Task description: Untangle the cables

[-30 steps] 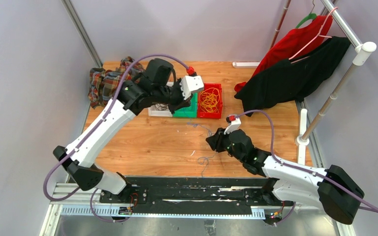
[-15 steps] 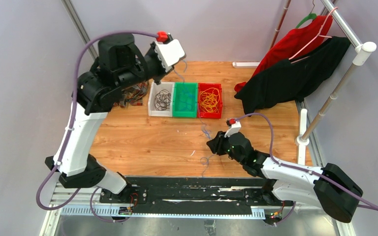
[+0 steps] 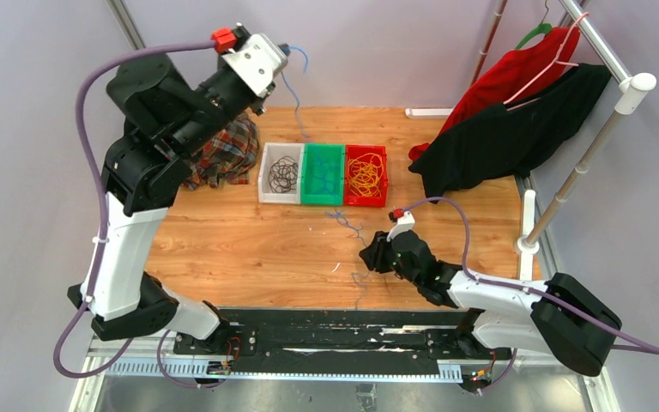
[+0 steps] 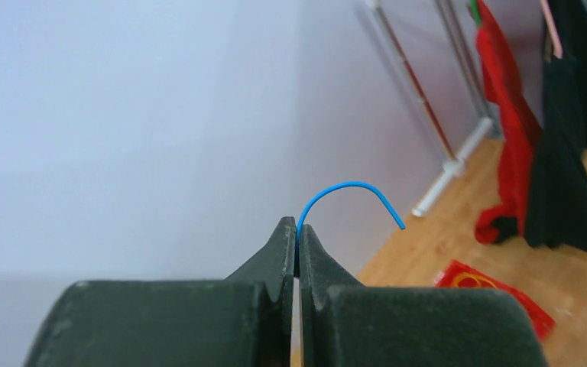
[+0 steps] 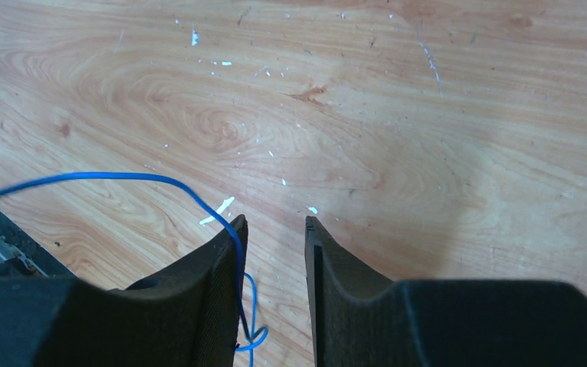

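My left gripper (image 3: 280, 58) is raised high above the table's back left and is shut on a thin blue cable (image 3: 295, 94). In the left wrist view the cable's end (image 4: 351, 186) curls out of my closed gripper (image 4: 297, 228). The cable hangs down past the bins to the table (image 3: 344, 221) and reaches my right gripper (image 3: 366, 257). That gripper (image 5: 274, 225) is open and low over the wood. The blue cable (image 5: 122, 177) lies along the inner face of its left finger (image 5: 225, 252) and loops below it. Black (image 3: 283, 173), blue (image 3: 324, 172) and yellow cables (image 3: 365, 174) lie in bins.
A white bin (image 3: 262, 182), a green bin (image 3: 322, 202) and a red bin (image 3: 366, 204) stand in a row at the back middle. A plaid cloth (image 3: 227, 153) lies left of them. Red and black garments (image 3: 506, 120) hang on a rack (image 3: 579, 167) at the right.
My left arm has swung up and back from over the bins to high at the back left, drawing the blue cable up with it. My right arm has stayed almost still.
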`<act>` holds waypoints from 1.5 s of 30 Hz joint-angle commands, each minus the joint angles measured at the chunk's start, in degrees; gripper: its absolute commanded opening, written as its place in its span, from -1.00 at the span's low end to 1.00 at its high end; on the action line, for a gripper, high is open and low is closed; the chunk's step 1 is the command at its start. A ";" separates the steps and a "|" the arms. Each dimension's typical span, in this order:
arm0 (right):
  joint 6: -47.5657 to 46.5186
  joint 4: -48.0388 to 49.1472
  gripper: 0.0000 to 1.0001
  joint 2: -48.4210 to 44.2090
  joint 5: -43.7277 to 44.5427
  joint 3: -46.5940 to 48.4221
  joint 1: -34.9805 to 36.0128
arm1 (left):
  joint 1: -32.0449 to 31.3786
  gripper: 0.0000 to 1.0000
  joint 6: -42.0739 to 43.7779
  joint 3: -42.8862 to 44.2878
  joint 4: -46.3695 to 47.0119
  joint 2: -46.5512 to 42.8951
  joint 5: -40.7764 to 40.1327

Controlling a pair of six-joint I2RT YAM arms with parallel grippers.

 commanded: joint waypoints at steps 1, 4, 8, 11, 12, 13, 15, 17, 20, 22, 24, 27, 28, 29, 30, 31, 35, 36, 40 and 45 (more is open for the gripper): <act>0.27 3.03 -0.32 0.86 -0.27 -2.00 -0.60 | -0.12 -0.99 4.04 -1.13 19.85 -3.06 -7.95; 0.89 3.52 -0.38 0.82 0.14 -3.45 -0.60 | -0.12 -0.99 5.46 -0.89 27.94 -3.17 -11.42; 1.15 3.52 -0.52 0.39 0.65 -4.59 -0.60 | -0.13 -0.99 5.79 -0.72 33.75 -3.36 -12.87; 1.43 3.49 -0.57 0.19 1.34 -5.53 -0.55 | -0.14 -0.99 5.75 -0.85 41.20 -3.42 -15.13; 1.52 3.43 -0.60 0.16 1.44 -5.72 -0.58 | -0.09 -0.99 5.91 -0.76 42.93 -3.37 -15.32; 1.63 3.29 -0.62 0.10 1.67 -5.80 -0.60 | -0.13 -0.99 6.03 -0.15 44.83 -3.04 -15.34; 1.81 2.93 -0.69 0.11 2.36 -6.08 -0.60 | -0.14 -0.99 7.46 2.50 47.31 -1.79 -15.62; 2.17 2.38 -0.75 -0.03 2.91 -6.40 -0.60 | -0.13 -0.99 9.90 6.97 51.07 0.71 -16.61; 2.36 2.51 -0.76 -0.48 2.85 -7.00 -0.57 | -0.17 -0.99 10.57 15.06 44.62 4.09 -14.26; 2.23 2.50 -0.75 -0.85 2.27 -6.73 -0.59 | -0.13 -0.99 8.87 12.15 39.50 2.38 -12.03; 1.97 2.33 -0.74 -1.62 1.37 -6.14 -0.55 | -0.11 -0.99 7.34 2.71 38.31 -1.82 -10.23; 1.32 1.08 -0.74 -3.98 -0.03 -5.03 -0.60 | -0.14 -0.99 5.79 -10.66 37.72 -7.36 -8.78; 1.01 0.48 -0.74 -5.11 -0.56 -4.69 -0.60 | -0.14 -0.99 5.63 -14.54 37.70 -8.77 -8.77; 0.57 -0.21 -0.74 -6.18 -1.17 -4.22 -0.54 | -0.14 -0.99 5.38 -17.80 37.75 -9.93 -9.02; 0.07 -1.43 -0.74 -7.37 -1.68 -3.68 -0.60 | -0.14 -0.99 4.88 -20.71 37.62 -10.80 -9.38; -0.42 -2.10 -0.74 -8.51 -2.08 -3.16 -0.60 | -0.14 -0.99 4.67 -23.54 37.45 -11.61 -9.84; -2.18 -6.07 -0.76 -12.70 -2.91 -0.92 -0.60 | -0.07 -0.99 2.78 -38.34 36.54 -15.93 -12.26; -2.47 -6.72 -0.77 -13.55 -2.85 -0.60 -0.65 | -0.13 -0.99 3.14 -42.28 36.54 -16.99 -12.36; -2.80 -8.30 -0.86 -16.52 -1.39 0.01 -0.69 | -0.06 -0.99 2.19 -50.33 38.46 -17.56 -14.82; -3.51 -9.78 -0.87 -18.34 0.67 0.17 -0.64 | -0.13 -0.99 0.49 -49.94 39.27 -13.23 -14.04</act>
